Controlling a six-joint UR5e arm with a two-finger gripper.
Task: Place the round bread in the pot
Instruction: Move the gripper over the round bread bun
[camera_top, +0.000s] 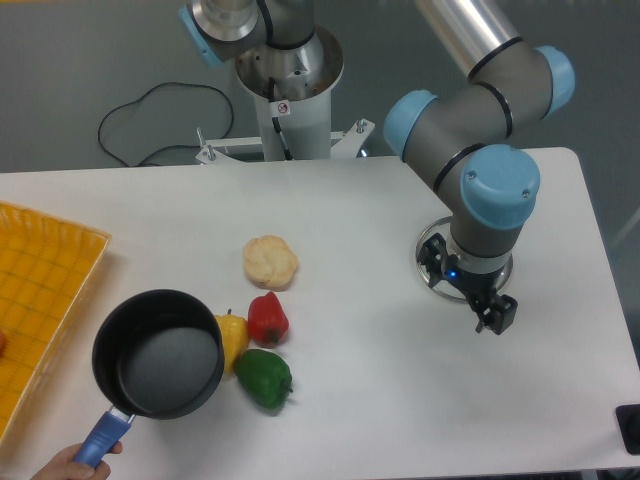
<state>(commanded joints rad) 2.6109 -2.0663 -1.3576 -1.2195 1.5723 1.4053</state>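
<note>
Beige round bread lies apart from the pot; the tool, partly hidden beneath its wrist, is open.

White table: round bread, pot, three peppers, yellow tray.

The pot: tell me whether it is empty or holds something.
Empty. The pot shows only its bare dark grey inside; the round bread lies outside it on the table.

Bun just sitting on the table, pot held by its handle in a person's hand

Pale lumpy round bread lies apart from the empty black pot, blue handle pointing toward the front edge.
</note>
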